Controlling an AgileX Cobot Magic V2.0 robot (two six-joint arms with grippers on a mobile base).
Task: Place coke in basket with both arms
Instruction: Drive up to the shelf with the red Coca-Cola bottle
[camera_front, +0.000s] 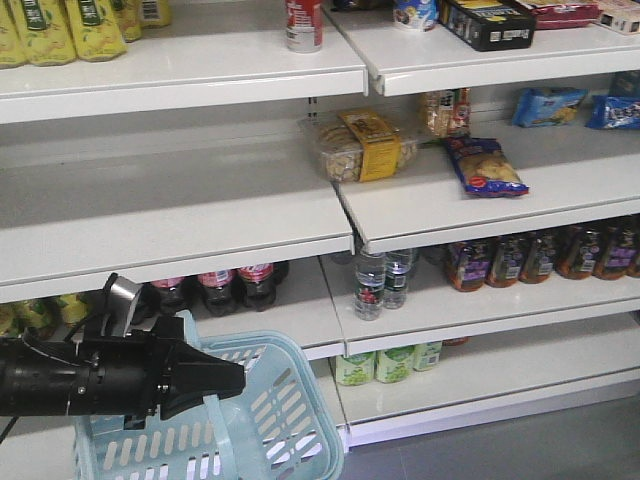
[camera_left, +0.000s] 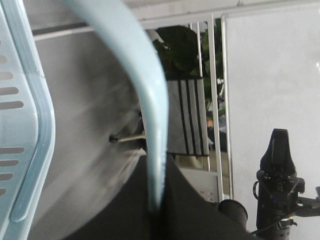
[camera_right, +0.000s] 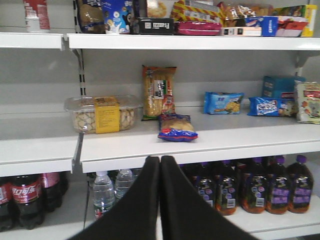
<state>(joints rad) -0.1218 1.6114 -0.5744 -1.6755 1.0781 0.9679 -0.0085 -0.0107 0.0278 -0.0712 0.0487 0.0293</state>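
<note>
Left pincer (camera_front: 235, 378) pinches the thin pale handle (camera_left: 150, 100) of the light blue slotted plastic basket (camera_front: 295, 415) — right pincer (camera_right: 159, 167) is pressed together, empty. The small red Coca-Cola can (camera_front: 303, 22) stands on the white top shelf (camera_front: 200, 72).

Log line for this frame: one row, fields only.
left tool: shut on basket handle | right tool: shut, empty | Coca-Cola can: upright on top shelf, not yet picked
</note>
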